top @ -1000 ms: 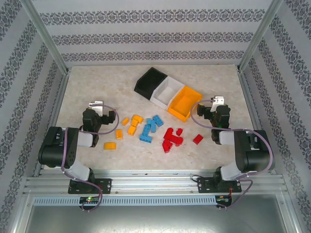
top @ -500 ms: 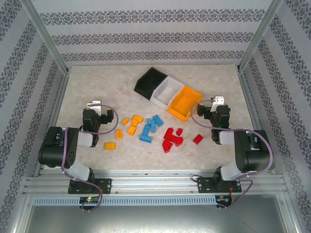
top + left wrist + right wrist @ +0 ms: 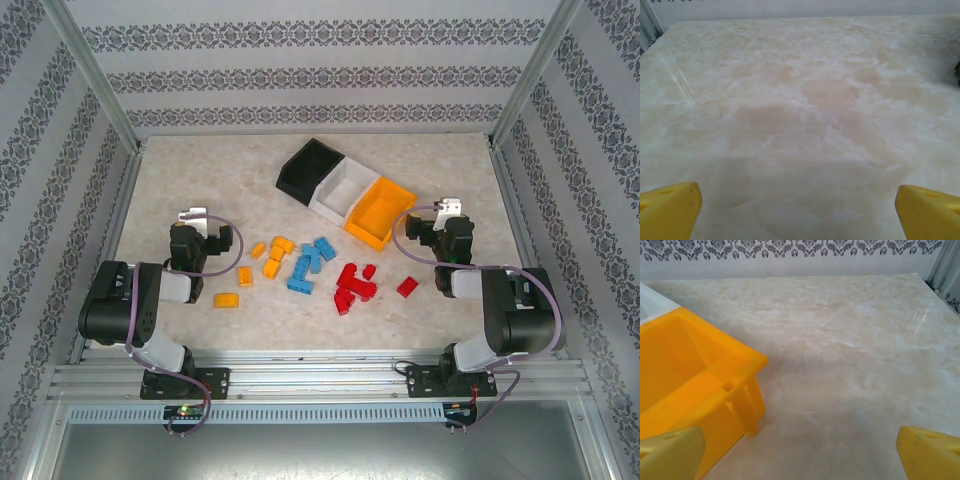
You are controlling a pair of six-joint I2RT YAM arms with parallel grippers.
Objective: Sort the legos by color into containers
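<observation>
1. The legos are small studded bricks, lying loose on the table [image 3: 200, 170] between my two arms, on the near side of the bins.
2. The yellow legos [image 3: 272, 256] form the left cluster. One more yellow brick [image 3: 226, 300] lies apart from it, nearer my left arm's base.
3. The blue legos [image 3: 308, 262] sit in the middle, packed close, several touching each other.
4. The red legos [image 3: 352, 285] make the right cluster, with a single red brick [image 3: 407, 287] off to its right.
5. The bins stand joined in a slanted row beyond the bricks: the black bin [image 3: 308, 168] farthest left, the white bin [image 3: 343, 190] in the middle, and the orange bin [image 3: 378, 212] nearest my right arm.
6. My left gripper [image 3: 800, 215] is released. Its yellow fingertips [image 3: 667, 210] stand wide apart over bare table, left of the yellow cluster.
7. My right gripper [image 3: 800, 455] is released too, holding nothing. The orange bin's corner is just ahead and to the left in its wrist view.
8. The table is pale beige with a marbled pattern, slightly glossy.
9. The walls [image 3: 320, 75] carry white paper with grey damask bands. Aluminium posts [image 3: 95, 75] rise at the corners, and rails [image 3: 320, 380] run along the near edge where my arms are bolted.
</observation>
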